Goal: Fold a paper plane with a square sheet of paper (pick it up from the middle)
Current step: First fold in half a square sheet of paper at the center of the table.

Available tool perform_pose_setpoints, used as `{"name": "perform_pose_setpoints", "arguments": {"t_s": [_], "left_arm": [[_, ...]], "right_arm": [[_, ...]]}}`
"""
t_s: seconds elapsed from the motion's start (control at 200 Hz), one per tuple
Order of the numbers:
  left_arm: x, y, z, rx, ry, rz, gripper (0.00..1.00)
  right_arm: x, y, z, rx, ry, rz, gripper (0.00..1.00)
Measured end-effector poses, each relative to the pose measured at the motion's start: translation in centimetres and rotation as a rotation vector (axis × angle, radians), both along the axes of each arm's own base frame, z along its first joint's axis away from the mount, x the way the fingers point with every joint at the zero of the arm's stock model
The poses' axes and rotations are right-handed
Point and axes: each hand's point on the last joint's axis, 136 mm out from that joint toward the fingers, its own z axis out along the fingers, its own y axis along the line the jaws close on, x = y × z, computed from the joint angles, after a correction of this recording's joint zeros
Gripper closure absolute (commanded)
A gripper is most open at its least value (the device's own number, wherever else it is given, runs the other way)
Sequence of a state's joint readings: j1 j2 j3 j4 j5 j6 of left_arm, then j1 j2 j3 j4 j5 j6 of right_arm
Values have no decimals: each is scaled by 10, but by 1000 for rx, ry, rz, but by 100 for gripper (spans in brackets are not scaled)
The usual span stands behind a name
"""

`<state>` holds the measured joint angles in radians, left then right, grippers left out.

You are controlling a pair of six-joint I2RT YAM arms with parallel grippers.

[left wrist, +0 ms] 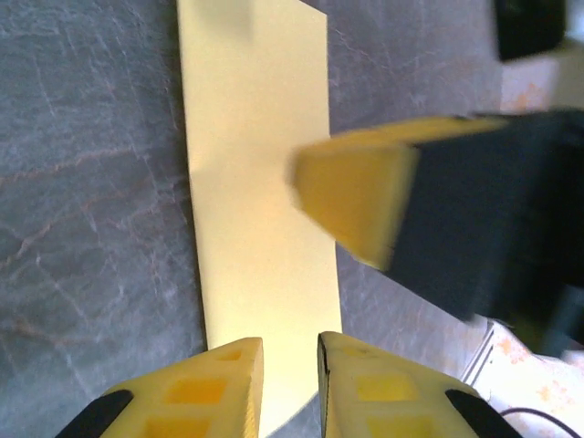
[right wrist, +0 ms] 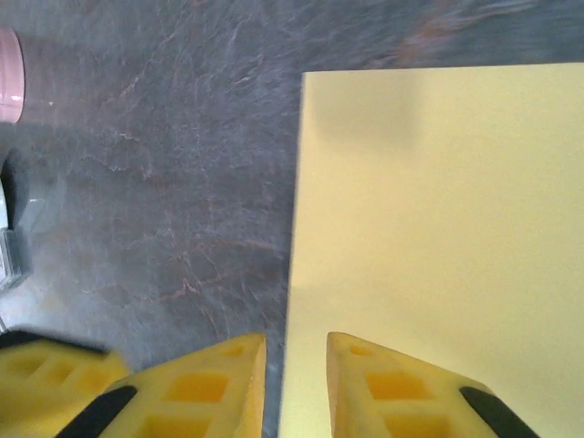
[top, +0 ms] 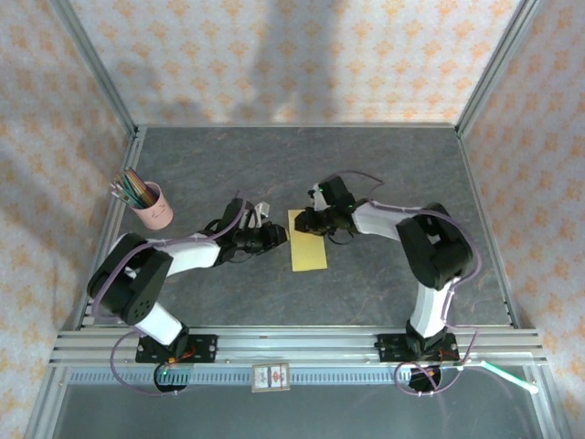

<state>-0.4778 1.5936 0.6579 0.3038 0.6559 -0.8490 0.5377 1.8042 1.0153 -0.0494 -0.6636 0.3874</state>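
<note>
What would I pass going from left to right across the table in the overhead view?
Pink cup of coloured pencils → left gripper → yellow sheet of paper → right arm's dark elbow.

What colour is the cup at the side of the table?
The cup is pink. It shows best in the top external view.

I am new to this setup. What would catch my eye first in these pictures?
The yellow paper, a narrow rectangle, lies flat in the middle of the dark grey table. The left gripper and the right gripper meet near its far end, jaws slightly apart. A pink cup of coloured pencils stands near the table's left edge.
</note>
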Motion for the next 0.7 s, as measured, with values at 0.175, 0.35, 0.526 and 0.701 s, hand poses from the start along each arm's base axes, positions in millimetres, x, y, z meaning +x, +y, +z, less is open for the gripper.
{"name": "perform_pose_setpoints", "arguments": {"t_s": [0.175,0.35,0.526,0.701], "left_arm": [[17,-19,-9,21,7,-7,78],[28,-32,-19,39,10,-24,80],[30,-27,-39,95,27,-18,81],[30,-26,-44,112,25,-20,82]], "right_arm": [[-11,-40,8,-63,-39,-107,70],[-35,-56,-6,-102,-9,-126,68],[-54,-57,-13,-121,14,-105,67],[-65,-57,-14,-118,23,-100,67]]}}
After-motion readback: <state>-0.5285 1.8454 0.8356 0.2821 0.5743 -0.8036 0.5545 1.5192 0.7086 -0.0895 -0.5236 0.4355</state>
